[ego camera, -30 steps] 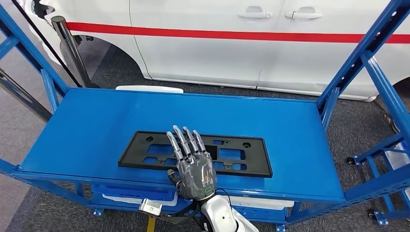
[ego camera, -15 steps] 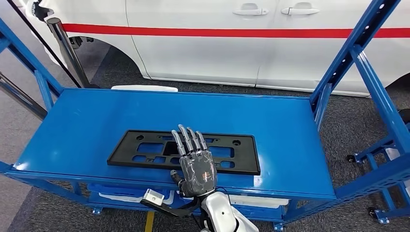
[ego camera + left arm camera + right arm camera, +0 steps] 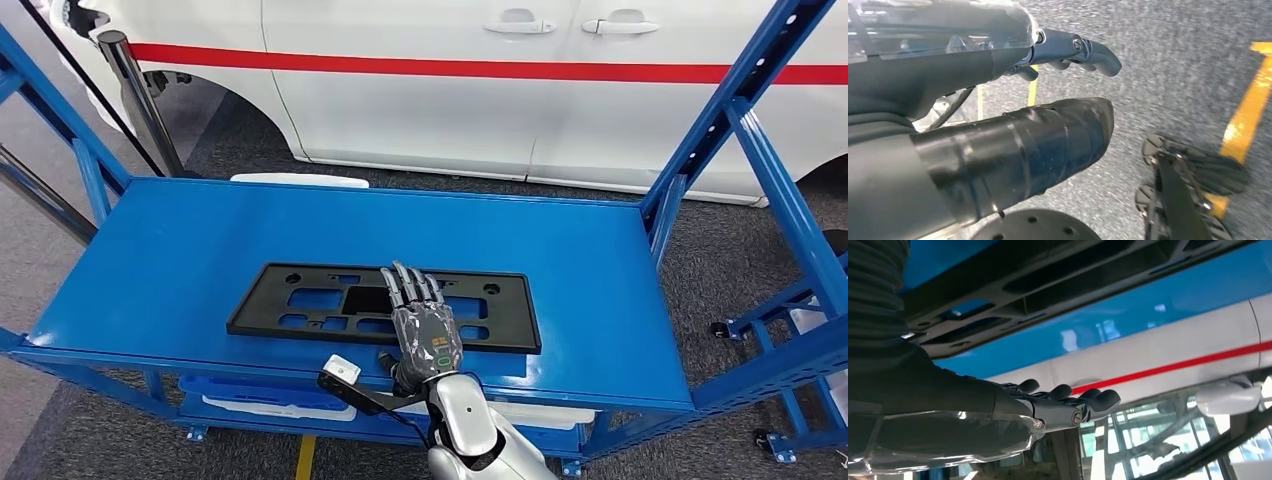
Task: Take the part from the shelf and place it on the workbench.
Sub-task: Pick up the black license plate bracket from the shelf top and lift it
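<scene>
Right hand (image 3: 424, 335) hovering palm-down, fingers spread and holding nothing, over near edge of one black part (image 3: 300, 300). Left hand (image 3: 998, 150) hanging over grey floor (image 3: 1168, 60), fingers straight and apart, holding nothing. Part lying flat on blue shelf (image 3: 600, 290), long axis running left to right. One white car (image 3: 600, 110) standing beyond; blue uprights (image 3: 740, 110) flanking the shelf.
</scene>
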Robot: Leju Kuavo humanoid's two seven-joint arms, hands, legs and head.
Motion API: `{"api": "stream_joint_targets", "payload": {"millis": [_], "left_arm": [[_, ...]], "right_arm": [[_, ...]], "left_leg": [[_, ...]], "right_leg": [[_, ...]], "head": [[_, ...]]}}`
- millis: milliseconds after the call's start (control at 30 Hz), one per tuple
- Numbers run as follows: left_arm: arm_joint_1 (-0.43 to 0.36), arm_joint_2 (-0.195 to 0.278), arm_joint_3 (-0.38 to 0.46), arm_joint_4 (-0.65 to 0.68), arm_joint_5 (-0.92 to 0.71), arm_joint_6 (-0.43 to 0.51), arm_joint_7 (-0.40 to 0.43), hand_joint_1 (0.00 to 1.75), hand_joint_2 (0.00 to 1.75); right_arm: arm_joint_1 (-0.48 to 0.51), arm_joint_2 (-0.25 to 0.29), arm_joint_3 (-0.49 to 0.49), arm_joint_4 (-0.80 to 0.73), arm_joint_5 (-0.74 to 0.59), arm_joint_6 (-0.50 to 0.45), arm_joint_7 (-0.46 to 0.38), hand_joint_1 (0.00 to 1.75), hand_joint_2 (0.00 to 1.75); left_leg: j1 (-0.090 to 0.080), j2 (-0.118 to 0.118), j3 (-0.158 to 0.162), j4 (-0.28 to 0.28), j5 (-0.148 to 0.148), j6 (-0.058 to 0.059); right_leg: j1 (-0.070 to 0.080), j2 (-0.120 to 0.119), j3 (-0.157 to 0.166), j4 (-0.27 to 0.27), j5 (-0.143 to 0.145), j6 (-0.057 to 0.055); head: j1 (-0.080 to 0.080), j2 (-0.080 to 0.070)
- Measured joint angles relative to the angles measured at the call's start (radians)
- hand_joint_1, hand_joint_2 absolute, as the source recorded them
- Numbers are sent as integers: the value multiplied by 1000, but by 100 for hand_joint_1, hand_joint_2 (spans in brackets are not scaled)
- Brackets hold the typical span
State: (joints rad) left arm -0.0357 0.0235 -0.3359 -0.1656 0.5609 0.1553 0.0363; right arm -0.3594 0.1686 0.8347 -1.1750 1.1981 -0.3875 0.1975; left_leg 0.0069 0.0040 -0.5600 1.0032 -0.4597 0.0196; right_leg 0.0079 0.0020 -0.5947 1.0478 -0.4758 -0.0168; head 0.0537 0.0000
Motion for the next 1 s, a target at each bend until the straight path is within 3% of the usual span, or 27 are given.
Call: {"api": "stream_joint_targets", "payload": {"millis": [67,133,167,200,233,300,367,467,533,567,633,667,700,733,767,833,867,933,1000], "left_arm": [[1,0,0,0,1,0,0,0,0],[1,0,0,0,2,0,0,0,0],[1,0,0,0,3,0,0,0,0],[1,0,0,0,4,0,0,0,0],[1,0,0,0,5,0,0,0,0],[1,-1,0,0,7,-1,0,0,0],[0,-1,0,0,8,-2,-2,0,0],[0,0,0,0,11,-3,-4,0,0],[1,-1,-1,0,12,-4,-6,0,0],[0,-1,-1,0,12,-4,-6,0,0],[1,-1,-1,0,15,-5,-8,0,0],[1,0,-1,0,16,-6,-8,0,0],[3,0,-2,0,18,-7,-8,0,0],[4,0,-3,0,20,-8,-8,0,0],[6,0,-3,0,20,-10,-9,0,0],[6,1,-4,0,21,-11,-11,0,0],[5,2,-5,0,21,-12,-13,0,0],[4,3,-6,0,21,-12,-16,0,0],[4,3,-7,0,21,-13,-17,0,0]], "right_arm": [[-10,-3,0,10,-9,11,2,0,175],[-15,-8,0,20,-20,23,3,0,175],[-16,-11,0,25,-30,34,3,0,175],[-17,-13,0,29,-42,47,3,0,175],[-19,-16,0,33,-54,60,1,0,175],[-27,-19,0,40,-80,86,-5,0,175],[-38,-19,2,45,-103,113,-14,0,175],[-51,-20,6,53,-136,149,-25,0,175],[-63,-19,11,57,-156,170,-34,0,175],[-70,-19,14,60,-164,181,-37,0,175],[-81,-19,21,67,-181,203,-42,0,175],[-85,-19,25,71,-189,214,-44,0,175],[-90,-20,28,76,-197,225,-45,0,175],[-95,-20,31,80,-205,234,-47,0,175],[-102,-20,33,83,-210,242,-48,0,175],[-114,-20,38,89,-215,250,-48,0,175],[-119,-20,39,91,-216,253,-48,0,175],[-126,-20,42,96,-217,257,-48,0,175],[-131,-20,45,99,-218,259,-48,72,175]], "left_leg": [[5,3,3,-8,7,7],[4,4,1,-8,7,11],[5,4,0,-8,7,11],[5,3,1,-6,6,11],[6,3,1,-4,4,9],[7,1,1,4,-2,2],[6,1,-4,14,-9,-10],[6,0,-4,14,-10,-26],[9,0,-14,39,-32,-35],[10,0,-31,79,-57,-38],[12,0,-92,210,-121,-43],[12,0,-119,267,-140,-45],[12,0,-133,296,-141,-45],[12,0,-128,283,-121,-44],[12,0,-106,235,-87,-41],[9,0,-41,95,-24,-33],[7,0,-19,45,-8,-29],[1,-2,-6,13,-6,-22],[4,-2,-5,6,1,-12]], "right_leg": [[-3,0,-35,76,-48,11],[-8,0,-94,200,-107,19],[-12,0,-117,246,-119,22],[-15,0,-123,258,-111,25],[-19,-1,-112,232,-85,27],[-24,-1,-50,102,-19,28],[-23,0,-10,13,9,22],[-17,3,-9,0,8,4],[-19,1,-5,-8,12,-8],[-21,0,-3,-11,14,-13],[-19,-2,-2,-12,14,-18],[-18,-2,-2,-12,14,-19],[-17,-1,-1,-12,14,-19],[-17,1,0,-12,14,-20],[-16,2,2,-12,13,-19],[-14,5,4,-11,12,-16],[-13,6,4,-10,13,-13],[-11,6,1,-11,15,-3],[-12,6,2,-12,15,8]], "head": [[0,0],[0,0],[0,0],[0,0],[0,0],[0,0],[0,0],[0,0],[0,0],[0,0],[0,0],[0,0],[0,0],[0,0],[0,0],[0,0],[0,0],[0,0],[0,0]]}}
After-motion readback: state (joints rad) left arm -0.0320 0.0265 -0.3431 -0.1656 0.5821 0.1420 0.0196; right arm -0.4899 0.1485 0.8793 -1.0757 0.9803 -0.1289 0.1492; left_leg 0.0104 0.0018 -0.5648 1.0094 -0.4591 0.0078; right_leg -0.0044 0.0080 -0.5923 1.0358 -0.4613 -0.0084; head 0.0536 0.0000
